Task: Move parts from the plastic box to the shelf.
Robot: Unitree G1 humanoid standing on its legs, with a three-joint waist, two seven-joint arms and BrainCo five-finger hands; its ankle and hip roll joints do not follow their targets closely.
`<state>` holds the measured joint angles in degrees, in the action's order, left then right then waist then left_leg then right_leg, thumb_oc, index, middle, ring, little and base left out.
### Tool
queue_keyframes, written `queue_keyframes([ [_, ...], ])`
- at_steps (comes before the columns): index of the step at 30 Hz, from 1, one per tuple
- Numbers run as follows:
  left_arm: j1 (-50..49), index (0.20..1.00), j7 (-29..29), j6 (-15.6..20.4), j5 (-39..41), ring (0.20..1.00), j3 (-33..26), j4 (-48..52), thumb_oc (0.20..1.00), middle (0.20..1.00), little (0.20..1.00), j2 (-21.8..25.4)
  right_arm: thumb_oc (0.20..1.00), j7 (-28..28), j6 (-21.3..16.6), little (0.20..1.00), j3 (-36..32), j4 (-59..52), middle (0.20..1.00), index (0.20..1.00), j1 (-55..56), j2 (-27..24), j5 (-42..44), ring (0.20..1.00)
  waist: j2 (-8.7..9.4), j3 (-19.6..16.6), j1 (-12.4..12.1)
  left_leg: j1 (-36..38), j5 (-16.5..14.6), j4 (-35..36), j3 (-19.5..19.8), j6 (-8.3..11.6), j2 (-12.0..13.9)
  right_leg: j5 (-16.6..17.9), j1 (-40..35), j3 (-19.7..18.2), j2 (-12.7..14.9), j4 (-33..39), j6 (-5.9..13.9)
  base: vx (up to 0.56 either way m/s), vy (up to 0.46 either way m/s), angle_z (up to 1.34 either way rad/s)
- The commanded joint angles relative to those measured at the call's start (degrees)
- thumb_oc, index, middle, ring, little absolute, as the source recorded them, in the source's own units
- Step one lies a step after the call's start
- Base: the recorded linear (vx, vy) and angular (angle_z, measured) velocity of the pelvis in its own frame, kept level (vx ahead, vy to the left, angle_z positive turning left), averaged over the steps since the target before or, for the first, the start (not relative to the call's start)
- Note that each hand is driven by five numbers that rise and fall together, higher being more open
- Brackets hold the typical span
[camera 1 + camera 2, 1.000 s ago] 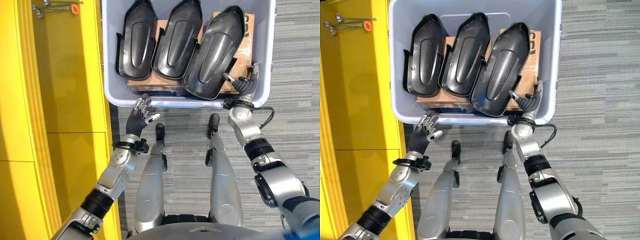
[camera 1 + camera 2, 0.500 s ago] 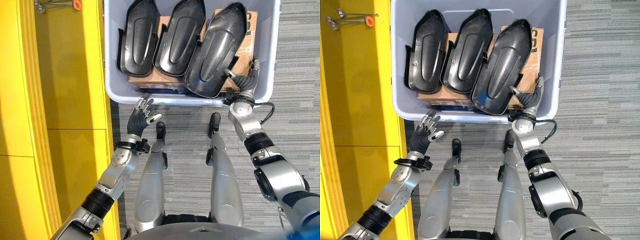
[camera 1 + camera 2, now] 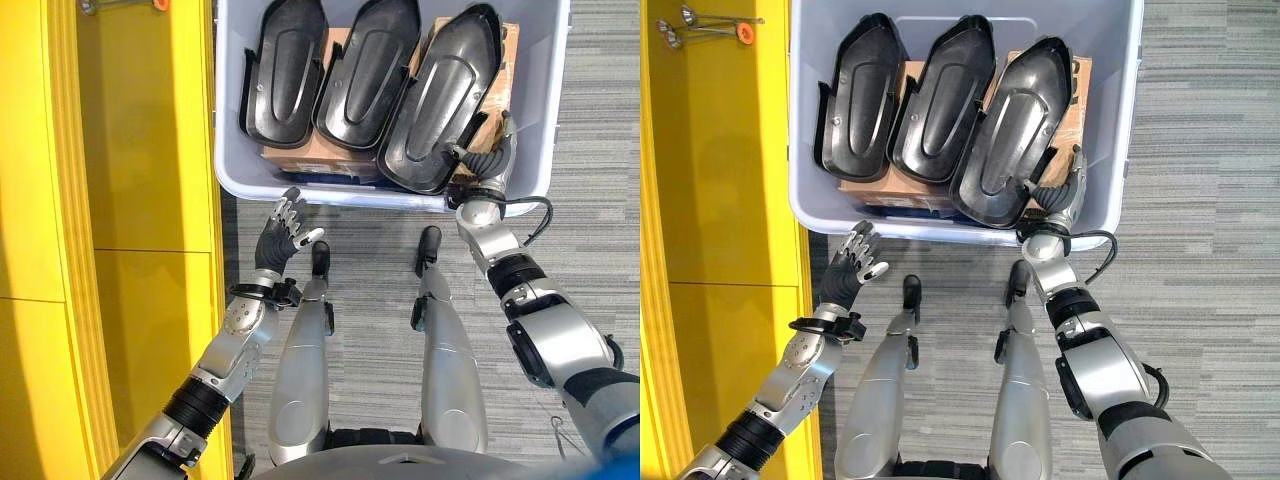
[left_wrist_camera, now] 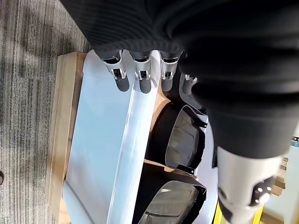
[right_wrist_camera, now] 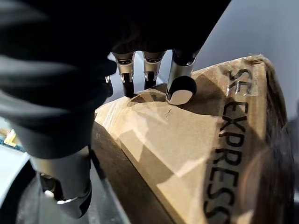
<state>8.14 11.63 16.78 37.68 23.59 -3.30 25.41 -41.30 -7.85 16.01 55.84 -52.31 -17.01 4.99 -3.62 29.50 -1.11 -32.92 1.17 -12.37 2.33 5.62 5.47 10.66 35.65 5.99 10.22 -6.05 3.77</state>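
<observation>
- The plastic box stood at the top centre of the head views, on grey carpet.
- It held three black parts side by side, lying on a cardboard box.
- The right hand reached over the box's near right rim, its fingers straight and resting on the cardboard beside the rightmost part.
- The left hand hovered before the box's near left corner, fingers relaxed, holding nothing.
- The yellow shelf filled the left side.
</observation>
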Motion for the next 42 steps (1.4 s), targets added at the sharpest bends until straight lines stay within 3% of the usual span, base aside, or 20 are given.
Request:
queue_keyframes([
  [1,-0.5,1.0,0.2,2.2,0.7,1.0,0.8,7.4,1.0,1.0,1.0,3.1,0.46,4.2,3.9,0.46,6.0,5.8,0.46,0.46,1.0,3.2,-1.8,0.46,-0.7,0.3,-3.3,-3.1,-0.2,-0.8,0.0,-2.74,-0.8,-7.9,-2.5,-2.6,3.2,-5.9,3.67,0.0,0.0,0.0],
  [2,-0.5,1.0,0.1,2.3,0.8,1.0,0.9,7.4,1.0,1.0,1.0,3.2,0.2,4.5,4.2,0.2,6.3,7.4,0.2,0.2,0.5,3.4,-1.9,0.2,-0.68,0.3,-3.6,-3.2,-0.2,-0.8,0.1,-2.75,-0.9,-7.9,-2.6,-2.5,3.2,-5.8,3.69,0.0,0.0,0.0],
  [24,-0.1,1.0,1.4,2.4,-0.2,1.0,0.2,6.6,1.0,1.0,1.0,2.8,0.2,2.8,5.2,0.2,7.5,5.5,0.2,0.2,1.3,3.0,-5.2,0.2,0.33,0.3,-3.1,-2.1,-0.5,-0.8,0.1,-2.75,-0.8,-8.3,-3.4,-2.5,2.8,-6.0,3.51,0.0,0.002,0.02],
  [42,-1.0,1.0,1.3,2.0,-0.5,1.0,-1.8,5.6,1.0,1.0,1.0,2.9,0.2,1.0,2.7,0.2,2.3,-21.7,0.2,0.2,8.5,-1.4,-6.5,0.2,2.27,-1.9,-1.3,2.4,-0.6,0.7,-0.4,-2.62,0.3,-8.4,-7.2,-2.9,2.2,-4.8,3.56,0.0,-0.004,-0.01],
])
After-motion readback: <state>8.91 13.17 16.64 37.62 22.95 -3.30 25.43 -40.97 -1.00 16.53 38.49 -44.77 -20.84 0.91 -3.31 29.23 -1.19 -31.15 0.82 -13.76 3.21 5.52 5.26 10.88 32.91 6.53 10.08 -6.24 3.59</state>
